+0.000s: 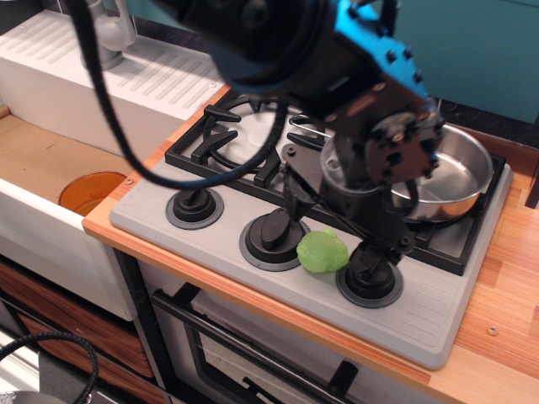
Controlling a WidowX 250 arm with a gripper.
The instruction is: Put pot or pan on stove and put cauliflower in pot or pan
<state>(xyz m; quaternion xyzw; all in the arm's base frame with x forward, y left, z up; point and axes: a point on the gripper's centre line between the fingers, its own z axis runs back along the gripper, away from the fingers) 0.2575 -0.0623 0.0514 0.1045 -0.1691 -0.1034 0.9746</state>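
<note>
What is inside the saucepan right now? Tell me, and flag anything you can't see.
The visible part of the saucepan shows only bare shiny steel. The arm covers its left part, so that portion cannot be checked. The cauliflower is outside it, on the stove panel between two knobs.
</note>
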